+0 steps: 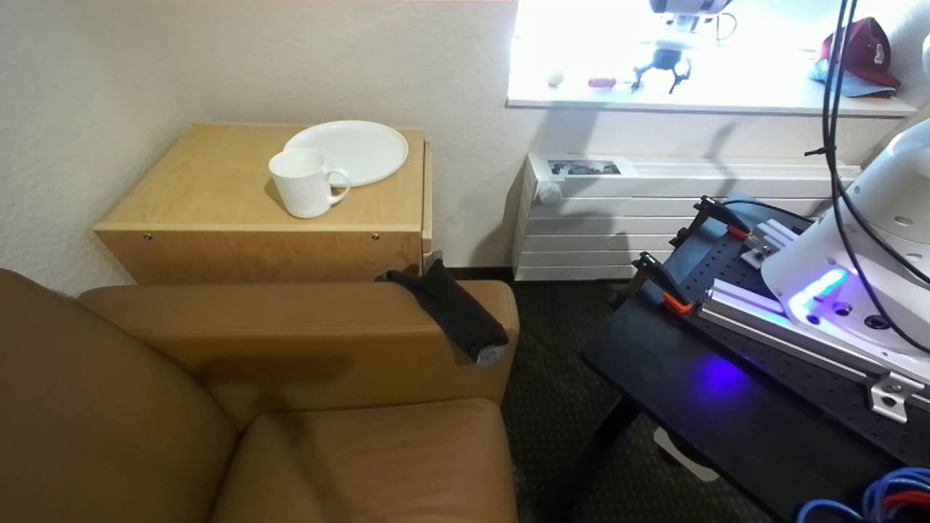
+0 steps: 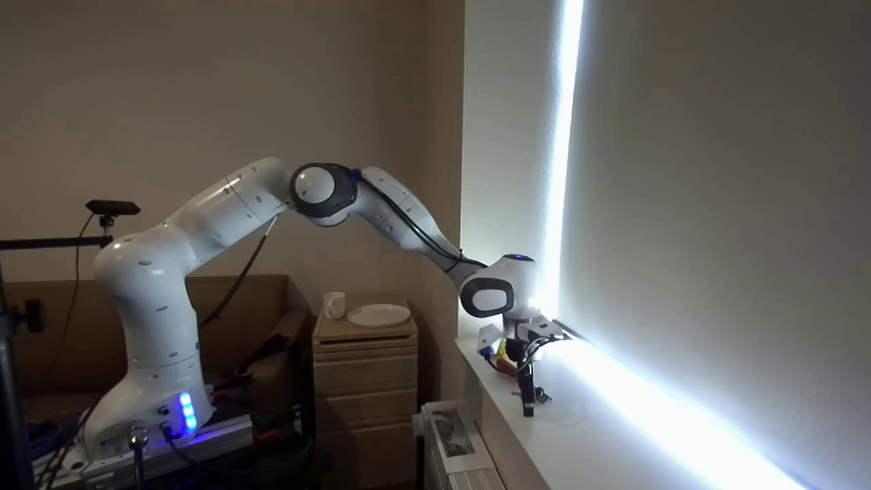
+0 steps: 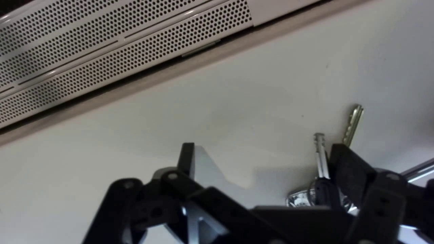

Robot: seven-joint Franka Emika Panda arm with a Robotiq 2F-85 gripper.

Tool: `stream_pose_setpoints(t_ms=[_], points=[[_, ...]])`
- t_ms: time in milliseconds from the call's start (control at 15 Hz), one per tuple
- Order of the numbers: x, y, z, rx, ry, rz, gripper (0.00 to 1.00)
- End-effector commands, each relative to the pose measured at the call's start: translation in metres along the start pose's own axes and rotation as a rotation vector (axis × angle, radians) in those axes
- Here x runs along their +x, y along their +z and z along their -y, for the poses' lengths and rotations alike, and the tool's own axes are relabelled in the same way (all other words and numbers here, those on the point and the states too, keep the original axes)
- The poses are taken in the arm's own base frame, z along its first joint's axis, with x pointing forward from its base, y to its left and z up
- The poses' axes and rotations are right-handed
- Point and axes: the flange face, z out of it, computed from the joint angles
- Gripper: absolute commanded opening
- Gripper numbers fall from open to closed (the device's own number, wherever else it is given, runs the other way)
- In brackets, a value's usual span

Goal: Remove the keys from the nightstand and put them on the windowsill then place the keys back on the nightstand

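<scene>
Silver and brassy, the keys (image 3: 322, 162) lie on the windowsill (image 3: 237, 115), crowding one jaw of my claw (image 3: 263, 150), which stands spread and gripping nothing; contact is unclear. Blades point roughly toward the windowsill's room-side edge; any grasp, I judge, needs recentring.

The arm (image 2: 235, 194) is extended, its elbow (image 2: 318, 187) raised and bent; the wrist (image 2: 505, 289) directs the pincer (image 3: 263, 146) downward, jaws wide apart, over the windowsill (image 2: 578, 442), inside its room-side edge.

Keys (image 3: 321, 154) were silver and brassy; windowsill (image 3: 220, 112), white; nightstand (image 1: 211, 189), light tan; cap (image 1: 863, 54) near windowsill corner, maroon; heater (image 3: 152, 49), dark-dotted white.
</scene>
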Motion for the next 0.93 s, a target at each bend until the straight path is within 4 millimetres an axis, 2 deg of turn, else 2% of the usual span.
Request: stream_pose_setpoints(t_ms=[0,133,733,867], points=[[-0.001,0.004,0.003,0.005,-0.004,0.006,0.75],[-0.002,0.005,0.008,0.017,-0.013,0.006,0.67],[0.002,0.002,0.017,0.042,-0.031,-0.015,0.02],[0.004,0.000,0.017,0.049,-0.035,-0.017,0.00]])
